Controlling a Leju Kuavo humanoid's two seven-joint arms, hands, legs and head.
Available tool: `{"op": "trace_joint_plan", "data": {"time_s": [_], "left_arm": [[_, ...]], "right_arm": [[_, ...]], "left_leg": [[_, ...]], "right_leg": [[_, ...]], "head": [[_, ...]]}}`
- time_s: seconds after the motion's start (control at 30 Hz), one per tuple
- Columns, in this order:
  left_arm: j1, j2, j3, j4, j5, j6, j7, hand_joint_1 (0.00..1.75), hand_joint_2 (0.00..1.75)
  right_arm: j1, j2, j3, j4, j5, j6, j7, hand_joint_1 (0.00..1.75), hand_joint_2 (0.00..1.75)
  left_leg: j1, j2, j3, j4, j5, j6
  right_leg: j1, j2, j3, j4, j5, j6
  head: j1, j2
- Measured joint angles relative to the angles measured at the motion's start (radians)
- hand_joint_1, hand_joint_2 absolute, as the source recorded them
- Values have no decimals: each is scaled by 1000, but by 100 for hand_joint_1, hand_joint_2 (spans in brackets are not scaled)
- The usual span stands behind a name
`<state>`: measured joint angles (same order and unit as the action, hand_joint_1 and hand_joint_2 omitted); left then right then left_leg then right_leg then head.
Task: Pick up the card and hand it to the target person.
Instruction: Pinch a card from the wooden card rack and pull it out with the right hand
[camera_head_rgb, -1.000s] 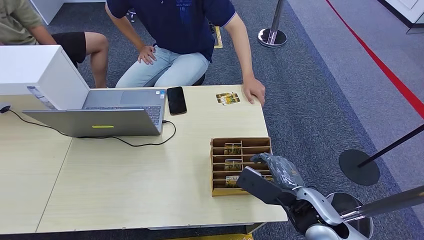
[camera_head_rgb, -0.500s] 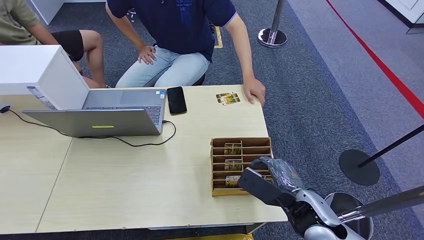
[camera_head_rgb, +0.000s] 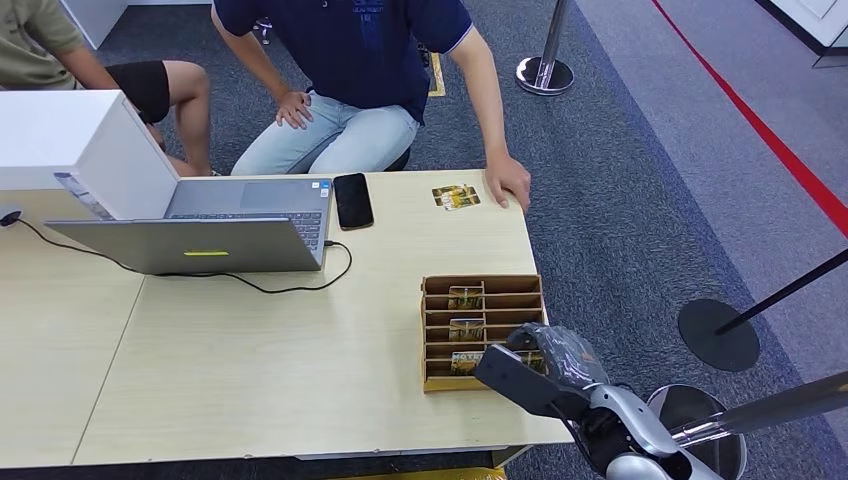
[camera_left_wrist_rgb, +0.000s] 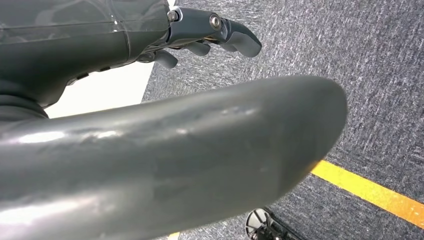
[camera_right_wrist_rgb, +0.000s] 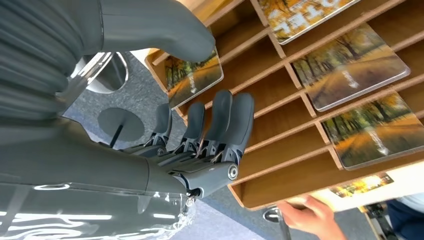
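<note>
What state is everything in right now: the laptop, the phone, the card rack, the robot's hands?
Silver laptop: lid open, cable plugged in.
Black phone: flat on the table, screen dark.
Brown wooden slotted rack: several slots hold picture cards.
Right hand: at the rack, fingers apart, holding nothing.
Left hand: holding nothing, above carpet.
Loose cards: flat beside a person's hand.

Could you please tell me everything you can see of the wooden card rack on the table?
The rack is a shallow tray of light brown wood, lying flat near the table's right front corner. Thin slats divide it into rows of slots in two columns. Several slots hold glossy cards printed with autumn trees, leaning on the slats; others are empty. The right hand hovers over its near right part, fingers extended along a slat beside one card; contact cannot be judged.
</note>
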<state>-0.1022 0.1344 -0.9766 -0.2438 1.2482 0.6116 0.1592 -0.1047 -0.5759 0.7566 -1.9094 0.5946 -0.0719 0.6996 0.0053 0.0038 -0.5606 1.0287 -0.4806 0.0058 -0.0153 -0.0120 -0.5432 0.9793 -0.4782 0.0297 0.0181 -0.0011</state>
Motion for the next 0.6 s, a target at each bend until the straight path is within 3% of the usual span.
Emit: {"op": "trace_joint_plan", "data": {"time_s": [0.6], "left_arm": [[-1,4,-18,0,0,-5,-5,0,0]], "right_arm": [[6,2,0,52,4,-2,0,84,175]], "left_leg": [[0,0,0,0,0,0]], "right_leg": [[0,0,0,0,0,0]], "head": [[0,0]]}}
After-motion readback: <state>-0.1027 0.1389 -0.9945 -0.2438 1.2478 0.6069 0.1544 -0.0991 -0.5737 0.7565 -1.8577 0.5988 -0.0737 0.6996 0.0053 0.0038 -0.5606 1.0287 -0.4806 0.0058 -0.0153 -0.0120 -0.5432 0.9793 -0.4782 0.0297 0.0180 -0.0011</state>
